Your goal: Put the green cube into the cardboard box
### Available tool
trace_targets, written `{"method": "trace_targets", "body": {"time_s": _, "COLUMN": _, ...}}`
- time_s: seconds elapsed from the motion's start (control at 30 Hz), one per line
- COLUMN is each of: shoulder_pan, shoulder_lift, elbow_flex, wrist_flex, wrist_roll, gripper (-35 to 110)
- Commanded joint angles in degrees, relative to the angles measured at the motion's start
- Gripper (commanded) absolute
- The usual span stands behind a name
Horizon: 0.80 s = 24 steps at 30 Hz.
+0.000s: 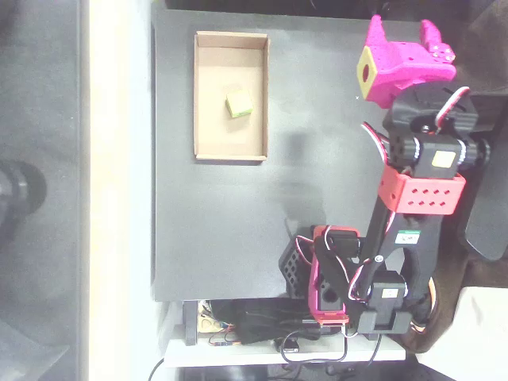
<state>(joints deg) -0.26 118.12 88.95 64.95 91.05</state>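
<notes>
On a dark grey worktop point(222, 230) seen from the overhead view, a shallow tan cardboard box point(231, 96) lies toward the upper left, its long sides running up and down the picture. The green cube point(238, 105) rests on the box floor, near the middle and slightly toward the right wall, turned a little askew and touching no wall.

To the right, well apart from the box, the arm reaches up the picture from its base at the lower edge of the worktop. Its magenta pincer point(389, 67) sits near the top right, away from the cube and holding nothing visible. A pale yellow square face with a dark round hole shows on its left side. From above, the fingers stand apart, so the pincer is partly open.

Below the pincer, black motor housings carry a yellowish label, and a red block with a row of round holes point(421, 193) wraps the arm. A small white sticker with a green mark point(408, 236) lies on the black link below; its writing is too small to read. Red, white and black wires point(341, 274) loop around the base, and a tangle of cables hangs off the worktop's lower edge, partly cut off.
</notes>
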Motion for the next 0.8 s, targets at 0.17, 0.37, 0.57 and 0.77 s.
{"method": "trace_targets", "body": {"time_s": 0.17, "shoulder_pan": 2.6, "shoulder_lift": 13.7, "elbow_flex": 12.8, "wrist_flex": 0.5, "wrist_roll": 0.5, "gripper": 7}}
{"method": "trace_targets", "body": {"time_s": 0.37, "shoulder_pan": 2.6, "shoulder_lift": 23.2, "elbow_flex": 25.0, "wrist_flex": 0.4, "wrist_roll": 0.5, "gripper": 5}}
{"method": "trace_targets", "body": {"time_s": 0.57, "shoulder_pan": 2.1, "shoulder_lift": 32.6, "elbow_flex": 37.4, "wrist_flex": 0.1, "wrist_roll": 0.4, "gripper": 5}}
{"method": "trace_targets", "body": {"time_s": 0.77, "shoulder_pan": 1.8, "shoulder_lift": 39.6, "elbow_flex": 50.5, "wrist_flex": -0.2, "wrist_roll": 0.4, "gripper": 5}}
